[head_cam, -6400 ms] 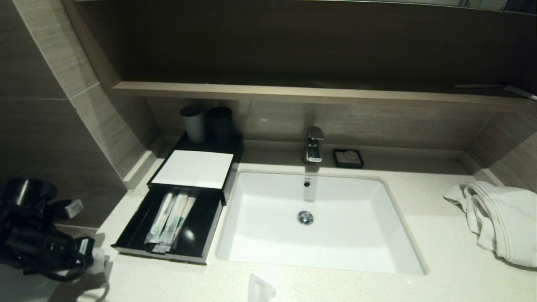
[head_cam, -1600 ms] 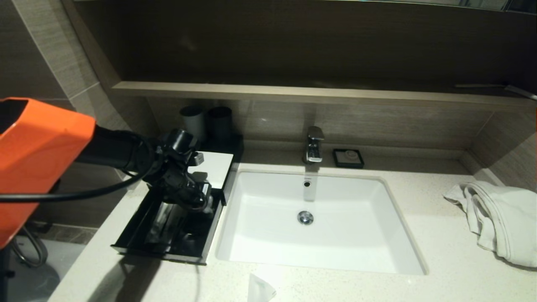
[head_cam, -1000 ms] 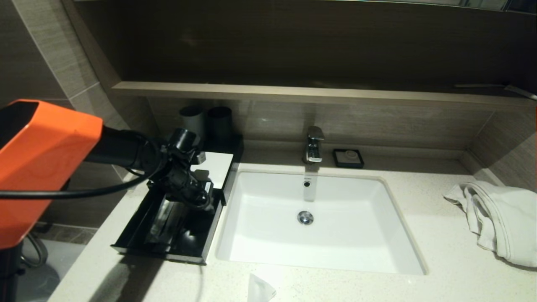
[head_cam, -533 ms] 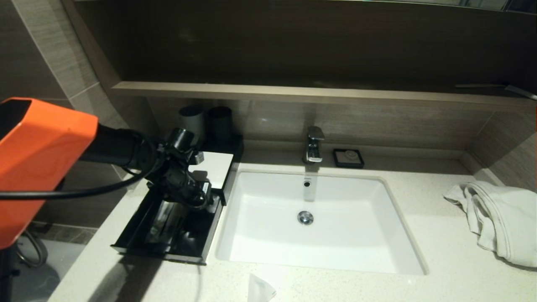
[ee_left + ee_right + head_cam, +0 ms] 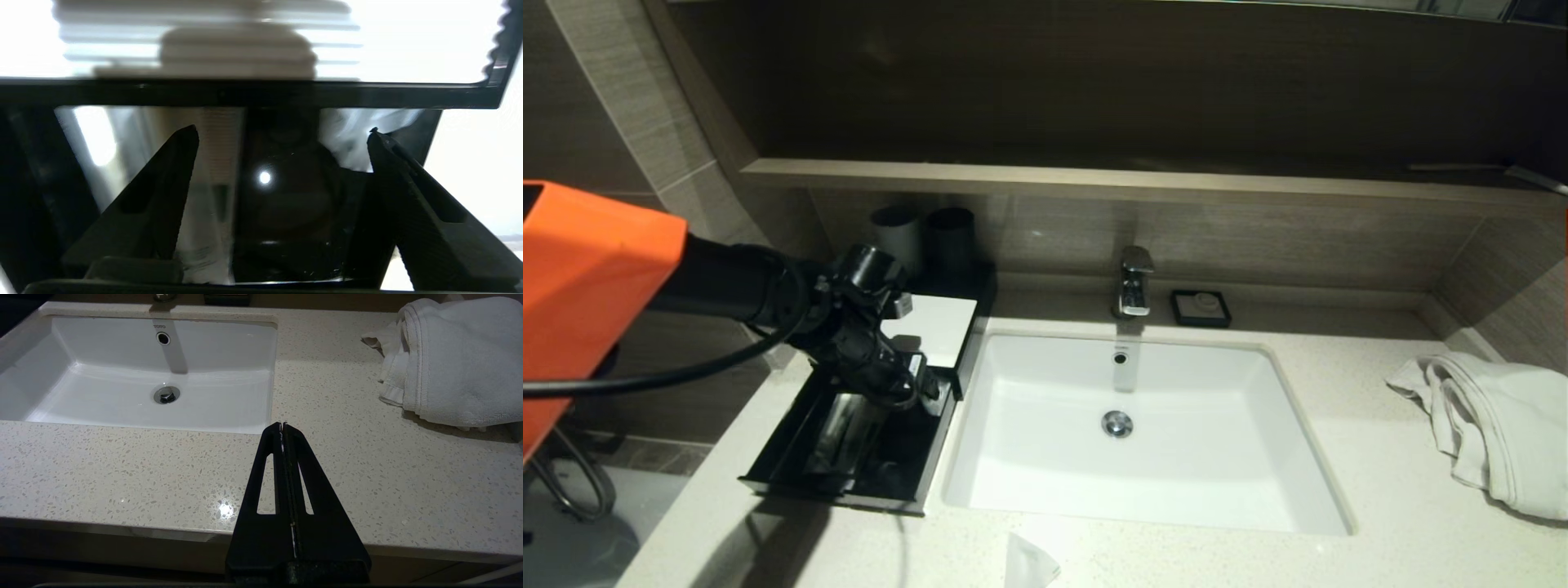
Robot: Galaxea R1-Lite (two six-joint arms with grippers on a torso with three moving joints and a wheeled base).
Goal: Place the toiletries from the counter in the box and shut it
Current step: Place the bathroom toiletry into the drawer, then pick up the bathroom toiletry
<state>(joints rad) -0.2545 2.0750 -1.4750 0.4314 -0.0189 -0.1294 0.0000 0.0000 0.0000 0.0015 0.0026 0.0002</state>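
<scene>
my left gripper (image 5: 282,134) over the box's (image 5: 935,327) open drawer, jaws wide, holding nothing | toiletries (image 5: 351,139) in drawer, one packet (image 5: 1027,563) on counter (image 5: 1339,563) | right gripper (image 5: 282,425) parked, closed

Bench (image 5: 122,469): off-white speckled stone, polished, catches a light spot. Sink (image 5: 1045,457): smooth glossy white ceramic; drain (image 5: 1117,423) and faucet (image 5: 1134,282) shiny chromed metal. Box (image 5: 968,327): black, hard, with a ribbed white top panel (image 5: 939,322); its open drawer (image 5: 907,457) has a glossy black floor that mirrors light. Toiletries (image 5: 200,245) in the drawer: translucent whitish plastic wrappers, slightly crinkled. Towel (image 5: 453,355): white terry cloth, nubby. Shelf (image 5: 1094,181): brown wood grain, matt. Cups (image 5: 925,237): dark grey, matt. Left end effector (image 5: 282,139) and right end effector (image 5: 282,426): matt black plastic fingers. Left arm shell (image 5: 580,302): smooth orange plastic.
</scene>
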